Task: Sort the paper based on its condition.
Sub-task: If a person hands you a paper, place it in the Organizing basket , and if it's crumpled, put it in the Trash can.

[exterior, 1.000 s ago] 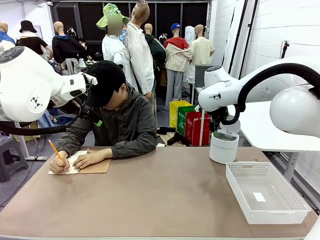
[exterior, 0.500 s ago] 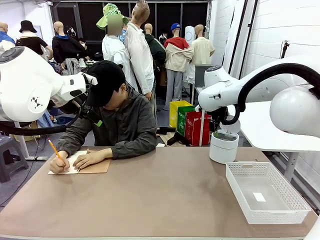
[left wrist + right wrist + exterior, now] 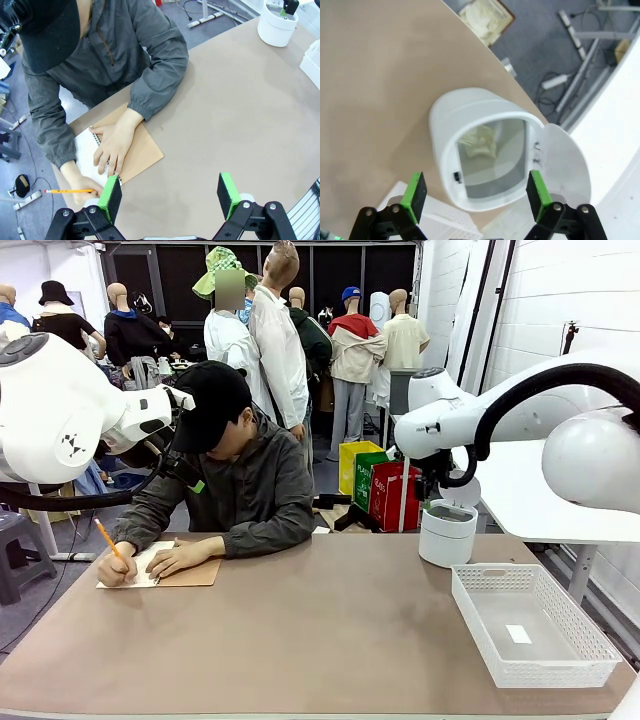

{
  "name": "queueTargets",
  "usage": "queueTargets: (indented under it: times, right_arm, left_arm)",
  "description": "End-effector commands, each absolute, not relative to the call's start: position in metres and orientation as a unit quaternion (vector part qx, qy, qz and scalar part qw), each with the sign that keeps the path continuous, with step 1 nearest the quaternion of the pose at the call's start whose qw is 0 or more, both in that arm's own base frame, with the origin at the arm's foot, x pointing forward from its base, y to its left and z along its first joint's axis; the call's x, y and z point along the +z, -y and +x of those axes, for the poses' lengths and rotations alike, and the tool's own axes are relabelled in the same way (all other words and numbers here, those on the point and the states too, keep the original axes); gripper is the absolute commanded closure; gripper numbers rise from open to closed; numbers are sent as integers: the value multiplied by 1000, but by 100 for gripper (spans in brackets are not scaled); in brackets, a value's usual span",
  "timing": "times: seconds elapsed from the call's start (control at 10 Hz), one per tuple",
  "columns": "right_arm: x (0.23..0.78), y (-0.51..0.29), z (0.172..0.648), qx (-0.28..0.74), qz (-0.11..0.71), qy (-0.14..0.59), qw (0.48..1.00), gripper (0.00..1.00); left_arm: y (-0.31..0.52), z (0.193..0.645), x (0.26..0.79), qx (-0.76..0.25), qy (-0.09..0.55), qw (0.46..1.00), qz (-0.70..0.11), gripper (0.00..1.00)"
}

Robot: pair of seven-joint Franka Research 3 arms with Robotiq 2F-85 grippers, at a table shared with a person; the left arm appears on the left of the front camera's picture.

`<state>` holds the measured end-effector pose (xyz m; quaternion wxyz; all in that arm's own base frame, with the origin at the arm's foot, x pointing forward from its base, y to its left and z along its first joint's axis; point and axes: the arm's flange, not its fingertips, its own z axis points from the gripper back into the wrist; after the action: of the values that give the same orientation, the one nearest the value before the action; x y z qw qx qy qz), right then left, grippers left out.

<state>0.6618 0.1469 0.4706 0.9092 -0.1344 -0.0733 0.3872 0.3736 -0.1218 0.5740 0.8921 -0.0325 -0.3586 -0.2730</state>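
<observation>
Here we are with the right gripper (image 3: 475, 191) hanging straight above the white round plastic bin (image 3: 440, 130) at the 2 o'clock corner of the brown table (image 3: 330, 640). The bin's flip lid is thrown back, and the gripper's green-padded fingers are spread wide with nothing between them. Down inside the bin lies a crumpled wad of off-white paper (image 3: 477, 142), so we'd call one spoiled sheet sorted. Over at 4 o'clock sits the white mesh plastic basket (image 3: 475, 625), and on its floor is a small white rectangle (image 3: 518, 634). From here we can't tell whether that is a scrap of paper or just a label, so we won't count it as a good sheet. Across at 10 o'clock the person (image 3: 250, 480) bends over the spiral-bound notepad with brown cardboard backing (image 3: 142, 155). One hand (image 3: 115, 145) lies flat on it while the other runs a yellow pencil (image 3: 70, 190) over the top white page (image 3: 85, 150). That page looks bound in the pad, so no loose sheet is ready to be picked up. The left gripper (image 3: 169, 196) hovers above the table near the pad, its fingers apart and empty. In our judgement the job is early on: one piece binned, the rest of the sorting yet to come.
</observation>
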Motion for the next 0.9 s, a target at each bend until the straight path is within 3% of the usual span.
queueTargets:
  times: [0.0,0.8]
  right_arm:
    - [487,-160,626,404,-74,101,906,0]
    - [520,-168,512,404,100,255,873,0]
  left_arm:
    - [121,374,575,-274,359,891,-33,0]
    - [121,374,575,-274,359,891,-33,0]
